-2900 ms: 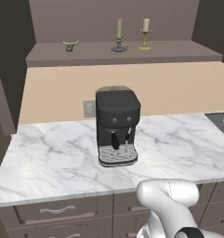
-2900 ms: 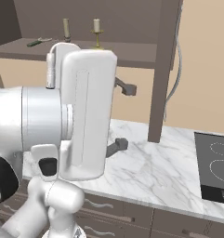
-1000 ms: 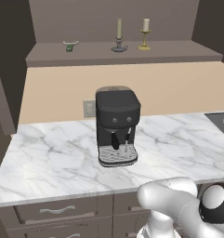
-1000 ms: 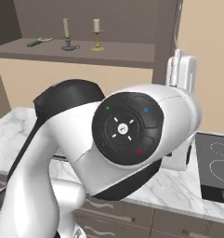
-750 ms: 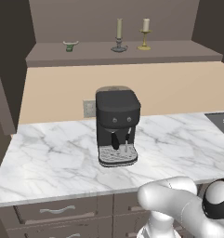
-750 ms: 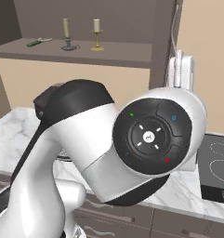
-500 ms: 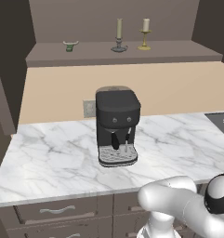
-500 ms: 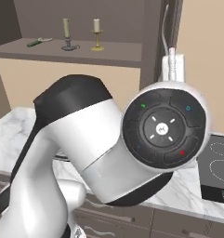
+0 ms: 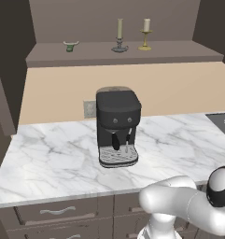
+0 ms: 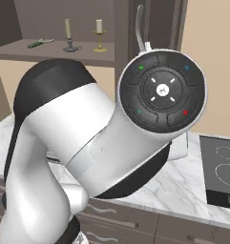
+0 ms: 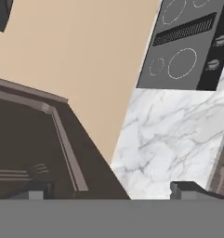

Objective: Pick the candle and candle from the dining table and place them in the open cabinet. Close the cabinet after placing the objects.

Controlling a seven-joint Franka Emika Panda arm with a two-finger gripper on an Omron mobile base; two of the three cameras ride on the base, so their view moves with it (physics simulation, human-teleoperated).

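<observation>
- Swinging round to the robot's right over the last few seconds, the arm has turned its big round joint toward the right base camera, while both candles have stayed put on the cabinet shelf; the base views have not shifted, so the base has not driven.
- Both pieces already stand inside the open cabinet (image 9: 123, 55): the olive-beige candle (image 9: 119, 29) on its dark dish base, and the cream candle (image 9: 146, 25) just beside it on a gold holder, with a small green-handled peeler (image 9: 70, 45) well apart to their left.
- That leaves, by my reading, only the closing of the cabinet, and the swing is already pushing shut the door (image 10: 157, 21) at the right, whose silver bar handle (image 10: 138, 26) rises just above the arm in the right base view.
- The gripper (image 11: 111, 190) is spread wide and holds nothing; its two tips frame a dark brown panel edge, marble surface (image 11: 169, 139) and a cooktop (image 11: 190, 46).
- Both candles sit well apart from the gripper, up and to its left, beyond the coffee machine (image 9: 116, 126).
</observation>
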